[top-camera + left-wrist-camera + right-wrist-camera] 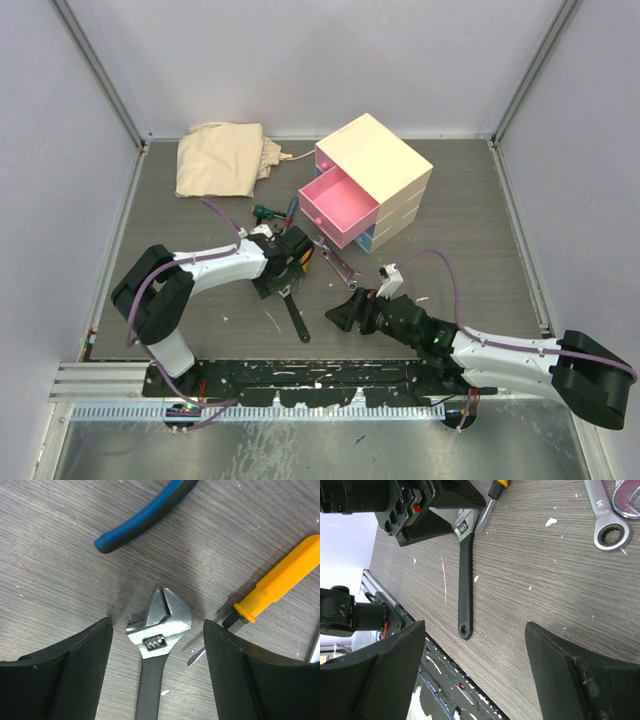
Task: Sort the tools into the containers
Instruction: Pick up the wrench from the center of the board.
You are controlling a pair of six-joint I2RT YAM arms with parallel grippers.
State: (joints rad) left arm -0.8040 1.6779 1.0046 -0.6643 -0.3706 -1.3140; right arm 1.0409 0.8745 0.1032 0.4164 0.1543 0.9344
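Where the two arms reach out from the near edge of the table [480,240], the right gripper [338,316] hangs low at centre right with its jaws wide apart and nothing between them; its wrist view shows bare wood grain below, with the hole end of the wrench handle lying on the table ahead. Just to the left lies the black-handled adjustable wrench [297,322], flat on the table, handle toward the near edge and silver head pointing away. The left gripper [157,625] stands over that head with its jaws apart, one finger [85,665] on each side of the head and a gap showing at both sides, so nothing is clamped. Beside the right-hand finger lies the orange-handled screwdriver [280,587], its blade tip near the wrench head. Right of it, two silver spanners [338,260] lie together on the table, in front of the chest. Farther off, the blue-handled pliers [145,515] and the green-handled screwdriver [262,211] rest just left of the open pink drawer [335,205], which is pulled out of the cream chest [375,160]; it looks empty. A blue drawer [368,238] below is closed. At the far left lies a crumpled beige cloth [225,158].
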